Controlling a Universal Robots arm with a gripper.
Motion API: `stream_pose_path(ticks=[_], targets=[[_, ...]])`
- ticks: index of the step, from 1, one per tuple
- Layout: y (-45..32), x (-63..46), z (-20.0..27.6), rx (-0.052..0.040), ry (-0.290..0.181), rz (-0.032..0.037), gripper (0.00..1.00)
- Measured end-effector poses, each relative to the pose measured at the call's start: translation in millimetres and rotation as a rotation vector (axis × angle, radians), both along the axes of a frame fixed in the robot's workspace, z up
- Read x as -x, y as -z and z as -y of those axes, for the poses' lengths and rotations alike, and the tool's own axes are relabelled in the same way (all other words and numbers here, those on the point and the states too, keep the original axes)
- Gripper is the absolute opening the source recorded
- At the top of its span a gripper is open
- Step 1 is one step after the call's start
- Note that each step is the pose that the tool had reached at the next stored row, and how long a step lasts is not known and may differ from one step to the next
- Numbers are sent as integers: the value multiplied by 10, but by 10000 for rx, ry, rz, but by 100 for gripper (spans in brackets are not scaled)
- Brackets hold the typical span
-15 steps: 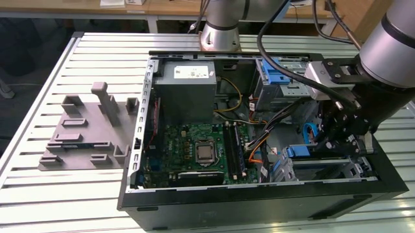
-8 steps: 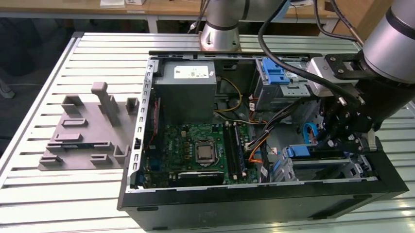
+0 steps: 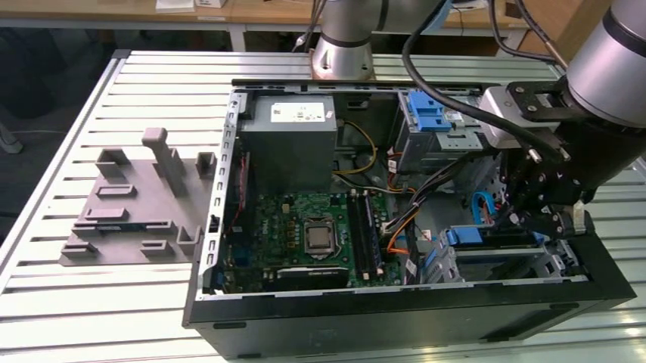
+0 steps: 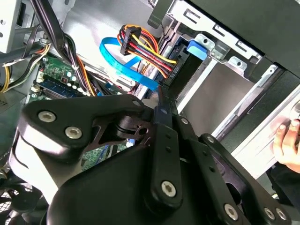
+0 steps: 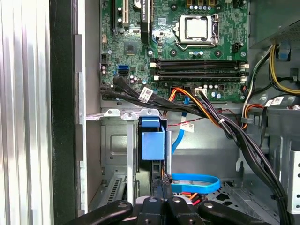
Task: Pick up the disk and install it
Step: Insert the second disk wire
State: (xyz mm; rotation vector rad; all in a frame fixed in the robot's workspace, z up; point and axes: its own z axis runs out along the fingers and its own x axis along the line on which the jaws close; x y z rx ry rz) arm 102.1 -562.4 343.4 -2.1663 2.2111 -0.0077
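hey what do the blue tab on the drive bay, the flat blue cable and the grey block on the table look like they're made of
The blue tab: looks like moulded plastic, matte, with an even solid colour and soft edges. The flat blue cable: seems to be flexible plastic-sheathed ribbon, slightly glossy, curling in a loop. The grey block: uniform dull grey with blocky raised shapes, possibly printed or machined plastic; the material can't be told for sure.

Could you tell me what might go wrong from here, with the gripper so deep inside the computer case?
The gripper sits close to the blue flat cable and the orange-and-yellow wire bundle, so it could snag or tug them. A hand rests at the table edge away from the gripper and might get pinched if it reaches in. The disk could jam if it sits crooked in the drive cage.
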Motion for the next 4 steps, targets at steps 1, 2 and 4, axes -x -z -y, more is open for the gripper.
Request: stream_pose_path(ticks=[1,2,4], targets=[[-2,0,0,1,0,0,11],[-3,0,0,1,0,0,11],[-4,0,0,1,0,0,11]])
